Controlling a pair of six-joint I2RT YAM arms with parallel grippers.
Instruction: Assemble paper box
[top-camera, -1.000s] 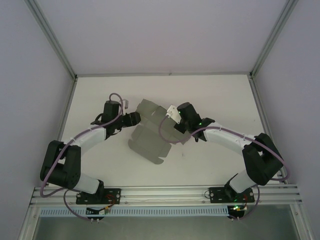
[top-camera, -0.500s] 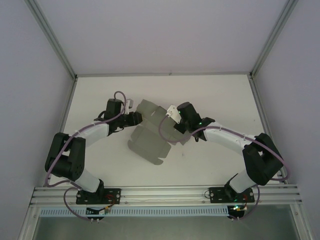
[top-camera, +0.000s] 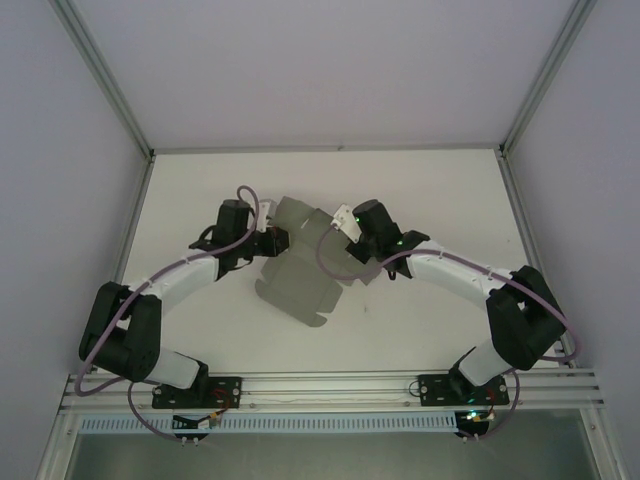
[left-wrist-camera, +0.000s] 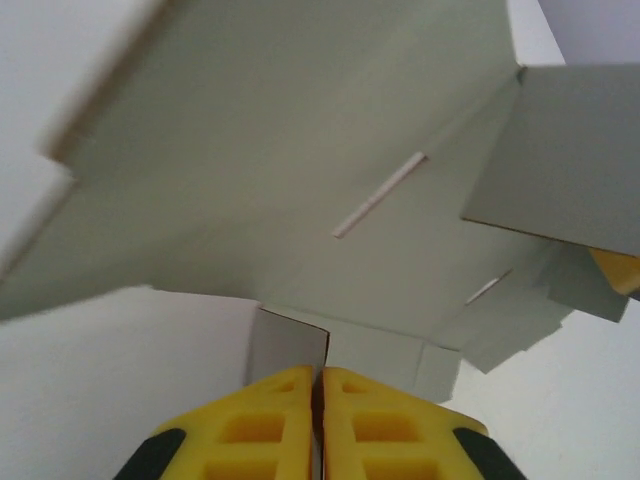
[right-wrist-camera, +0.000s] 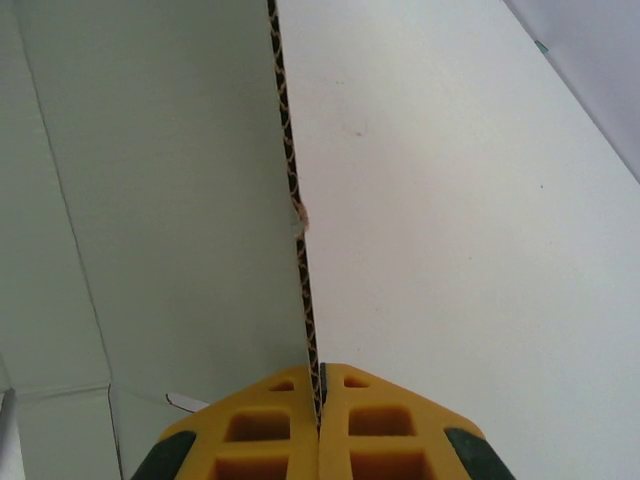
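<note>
Grey cardboard, thin and light: from overhead the paper box (top-camera: 300, 272) sits as a partly raised die-cut sheet on the middle of the table (top-camera: 440, 190), between both arms. I'd judge it stiff across panels and floppy at the creases, so edges and flaps are the sensible holds.

Left wrist view: the left gripper (left-wrist-camera: 318, 385) has its fingers pressed together on a small flap, though how deep is hidden.

Right wrist view: the right gripper (right-wrist-camera: 320, 385) pinches a corrugated edge; the sheet runs out of frame.

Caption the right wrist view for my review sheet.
Edge-on box sheet pinched in the shut right end effector, white table beside it.
</note>
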